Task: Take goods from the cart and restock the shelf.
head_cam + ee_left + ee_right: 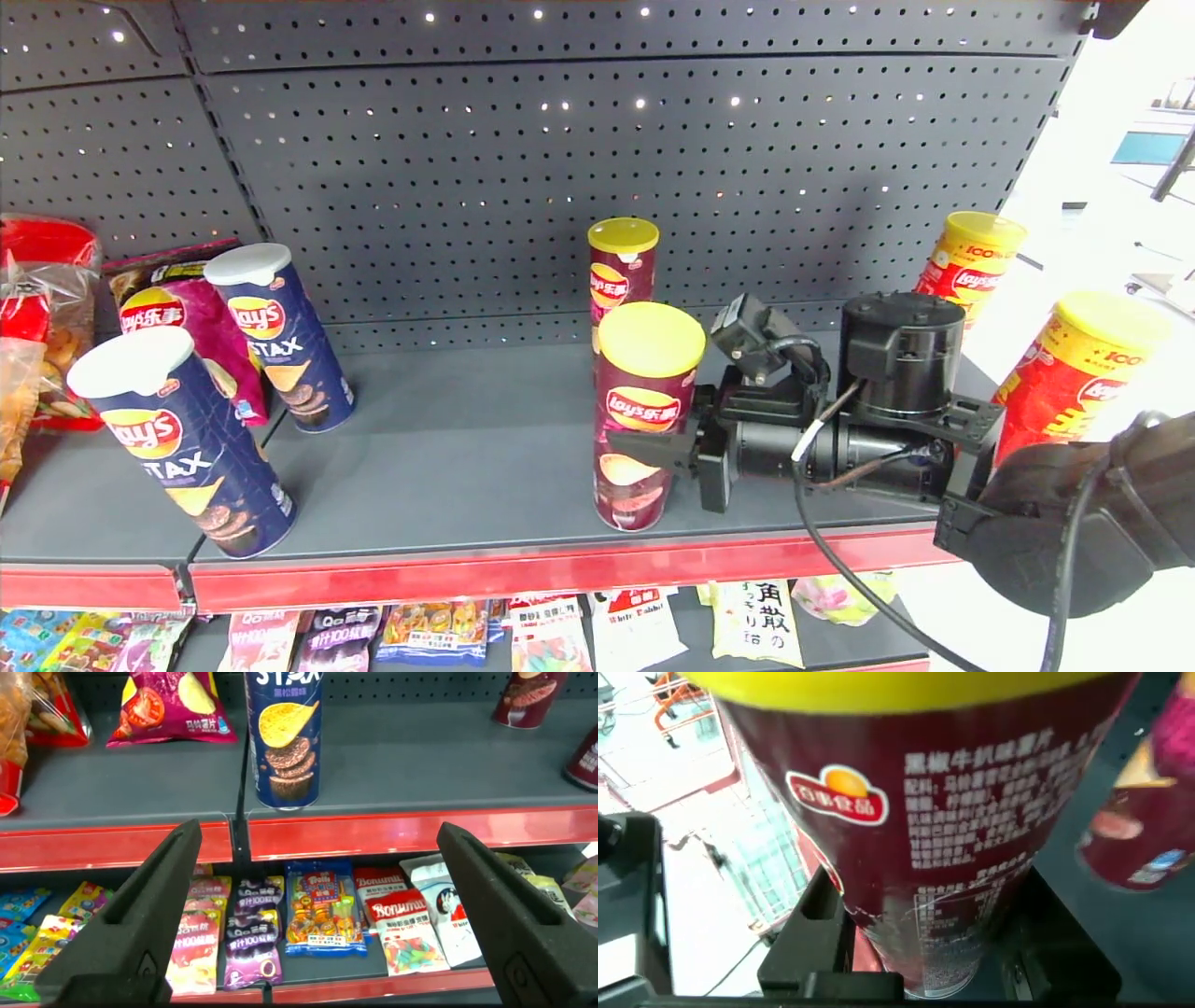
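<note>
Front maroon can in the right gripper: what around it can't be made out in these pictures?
- Head view: rear maroon can, lower half hidden by the front maroon can.
- Head view: right gripper, far finger hidden behind that can.
- Right wrist view: the front can's lid, cut off by the frame edge.
- Left wrist view: blue can, top cut off by the edge.

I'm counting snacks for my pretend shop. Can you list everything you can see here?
front maroon can: 1, yellow lid, shelf middle
back maroon can: 1, yellow lid, behind the front one
blue cans: 2, white lids, shelf left
red-yellow cans: 2, yellow lids, shelf right
purple bag: 1, by the blue cans
red bags: count unclear, far left
snack packets: many, mixed colours, lower shelf
shelf: 1, grey, red edge
left end effector: black, open, facing the shelves
right end effector: black, shut on front maroon can
</note>
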Robot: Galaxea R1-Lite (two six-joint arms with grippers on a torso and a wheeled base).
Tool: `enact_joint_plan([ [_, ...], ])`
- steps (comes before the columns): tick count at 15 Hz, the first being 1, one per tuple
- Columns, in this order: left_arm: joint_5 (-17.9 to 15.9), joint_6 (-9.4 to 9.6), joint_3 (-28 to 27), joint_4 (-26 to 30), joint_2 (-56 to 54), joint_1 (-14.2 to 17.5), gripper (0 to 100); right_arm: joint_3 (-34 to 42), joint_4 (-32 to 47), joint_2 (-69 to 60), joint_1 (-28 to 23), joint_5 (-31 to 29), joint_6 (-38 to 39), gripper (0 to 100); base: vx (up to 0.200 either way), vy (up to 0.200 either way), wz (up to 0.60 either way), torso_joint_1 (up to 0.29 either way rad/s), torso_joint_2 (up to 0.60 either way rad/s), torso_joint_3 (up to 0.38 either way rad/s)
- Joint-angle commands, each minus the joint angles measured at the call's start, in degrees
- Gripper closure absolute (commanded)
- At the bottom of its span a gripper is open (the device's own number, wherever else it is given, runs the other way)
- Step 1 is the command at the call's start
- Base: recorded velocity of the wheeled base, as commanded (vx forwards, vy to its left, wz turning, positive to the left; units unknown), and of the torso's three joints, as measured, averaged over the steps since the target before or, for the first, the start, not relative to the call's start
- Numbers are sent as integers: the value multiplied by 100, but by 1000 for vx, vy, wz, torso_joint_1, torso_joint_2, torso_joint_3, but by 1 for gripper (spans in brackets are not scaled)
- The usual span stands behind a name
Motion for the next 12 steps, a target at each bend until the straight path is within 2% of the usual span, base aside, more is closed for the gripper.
enact_joint_plan([
  [1, 2, -2, 1, -1, 0, 1, 0, -261, -5, 34, -67, 130, -63, 100, 0, 0, 0, 0, 0, 0],
  [3, 2, -2, 1, -1, 0, 1, 0, -419, 198, 51, -75, 209, -89, 100, 0, 0, 0, 0, 0, 0],
  [6, 2, -2, 1, -1, 0, 1, 0, -674, 795, -28, -269, 737, -309, 100, 0, 0, 0, 0, 0, 0],
  [12, 2, -2, 1, -1, 0, 1, 0, -841, 1059, 87, -225, 974, -608, 100, 0, 0, 0, 0, 0, 0],
])
